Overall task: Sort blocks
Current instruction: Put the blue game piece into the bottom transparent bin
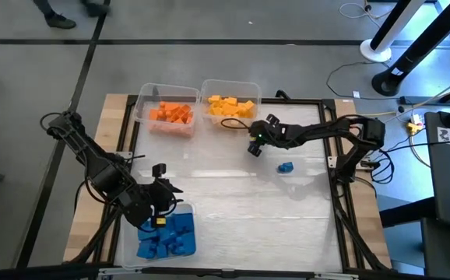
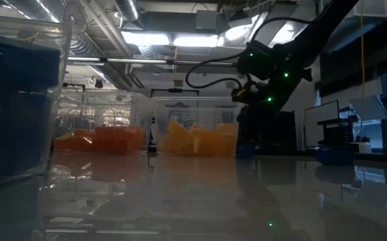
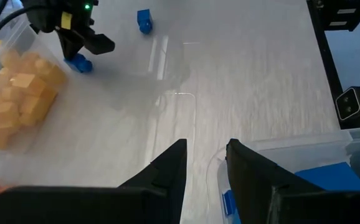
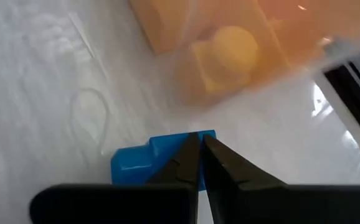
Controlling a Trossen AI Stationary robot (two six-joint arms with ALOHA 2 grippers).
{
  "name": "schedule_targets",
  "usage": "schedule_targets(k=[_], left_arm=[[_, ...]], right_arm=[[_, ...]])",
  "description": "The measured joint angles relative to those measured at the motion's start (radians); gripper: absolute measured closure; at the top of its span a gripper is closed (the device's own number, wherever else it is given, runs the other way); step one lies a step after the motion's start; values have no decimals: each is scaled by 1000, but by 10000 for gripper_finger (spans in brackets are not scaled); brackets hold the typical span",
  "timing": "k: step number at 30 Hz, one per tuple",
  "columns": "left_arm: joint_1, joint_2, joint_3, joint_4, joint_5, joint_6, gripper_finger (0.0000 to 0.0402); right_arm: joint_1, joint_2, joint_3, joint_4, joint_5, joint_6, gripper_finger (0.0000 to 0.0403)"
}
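Note:
My right gripper (image 1: 254, 148) is shut and slants down just in front of the yellow bin (image 1: 231, 103). A blue block (image 4: 139, 163) is at its fingertips and also appears in the left wrist view (image 3: 79, 63). A second blue block (image 1: 286, 167) lies loose on the table toward the right. My left gripper (image 3: 205, 163) hangs open with nothing between its fingers, over the far edge of the bin of blue blocks (image 1: 167, 235). The orange bin (image 1: 170, 113) holds orange blocks. My right gripper has its shut fingertips (image 4: 198, 142) at the far upper edge of the blue block (image 4: 167, 144), coming from above at a slant. I cannot tell whether the tips touch it.
The orange and yellow bins stand side by side at the far edge. The blue bin sits at the near left. Bare white table top (image 1: 240, 210) lies between them. A dark frame (image 1: 335, 194) runs along the table's right side.

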Motion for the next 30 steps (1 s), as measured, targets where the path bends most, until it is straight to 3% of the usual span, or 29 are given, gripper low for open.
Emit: schedule_targets(k=[7,15,23,30], left_arm=[[0,0,0,1,0,0,300],[28,0,0,3,0,20,300],[141,7,0,10,1,113,300],[253,67,0,125,97,275,300]], right_arm=[[27,44,4,21,-72,8,382],[157,41,1,39,-140,85,382],[326,45,-2,158,-212,154,382],[458,47,-4,190,-226,215,382]])
